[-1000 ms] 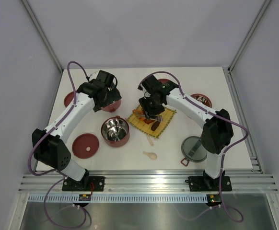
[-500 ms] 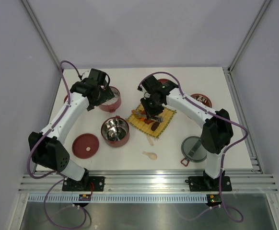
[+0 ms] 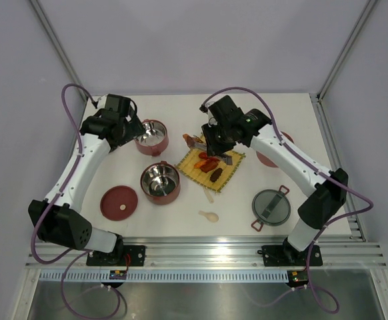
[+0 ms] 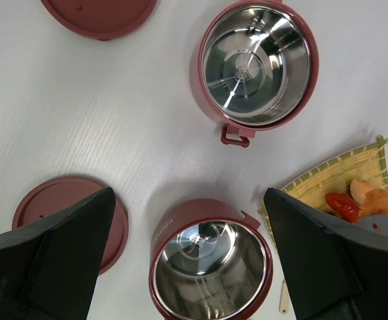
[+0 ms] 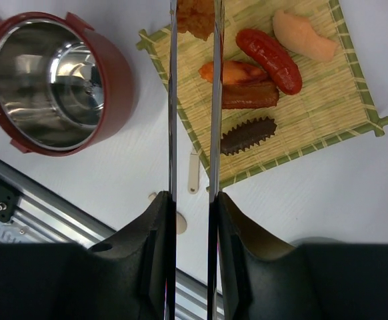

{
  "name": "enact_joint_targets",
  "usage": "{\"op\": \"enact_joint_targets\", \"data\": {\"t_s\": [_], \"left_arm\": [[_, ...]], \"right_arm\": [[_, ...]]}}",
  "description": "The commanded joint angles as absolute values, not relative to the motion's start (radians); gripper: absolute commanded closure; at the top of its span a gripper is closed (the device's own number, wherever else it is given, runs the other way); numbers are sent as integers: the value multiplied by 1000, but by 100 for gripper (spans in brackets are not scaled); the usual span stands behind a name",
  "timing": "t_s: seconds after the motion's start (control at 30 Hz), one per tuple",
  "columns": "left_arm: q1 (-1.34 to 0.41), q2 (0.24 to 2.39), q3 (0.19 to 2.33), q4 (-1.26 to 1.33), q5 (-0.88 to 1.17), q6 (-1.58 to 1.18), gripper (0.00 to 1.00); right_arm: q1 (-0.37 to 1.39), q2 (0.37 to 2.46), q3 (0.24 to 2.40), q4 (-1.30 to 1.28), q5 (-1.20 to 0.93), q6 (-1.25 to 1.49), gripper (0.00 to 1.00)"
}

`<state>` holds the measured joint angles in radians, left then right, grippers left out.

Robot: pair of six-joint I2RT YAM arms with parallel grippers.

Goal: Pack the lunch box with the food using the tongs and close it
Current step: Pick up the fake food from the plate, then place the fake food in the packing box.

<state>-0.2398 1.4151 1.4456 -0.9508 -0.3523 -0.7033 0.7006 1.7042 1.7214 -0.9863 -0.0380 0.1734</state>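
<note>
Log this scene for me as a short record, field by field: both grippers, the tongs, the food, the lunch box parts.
left gripper: open, empty, above the tiers
right gripper: shut on the tongs
tongs tips: pinching a brown fried piece
mat: red sausage and four other pieces lying on it
near tier: uncovered, empty
far tier: uncovered, empty
grey lid: off, lying on the table's near right

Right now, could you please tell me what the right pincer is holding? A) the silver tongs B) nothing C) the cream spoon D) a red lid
A: the right pincer is clamped on both arms of the silver tongs.
</note>
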Motion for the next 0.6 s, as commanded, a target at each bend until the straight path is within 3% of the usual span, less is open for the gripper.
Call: {"op": "enact_joint_targets", "data": {"t_s": [0.0, 0.57], "left_arm": [[-221, 1391, 1480, -934, -362, -680, 1], [-170, 1370, 1522, -948, -359, -658, 1]], "right_arm": [[748, 1649, 1787, -986, -57, 195, 71], [996, 1718, 1781, -1011, -71, 189, 68]]}}
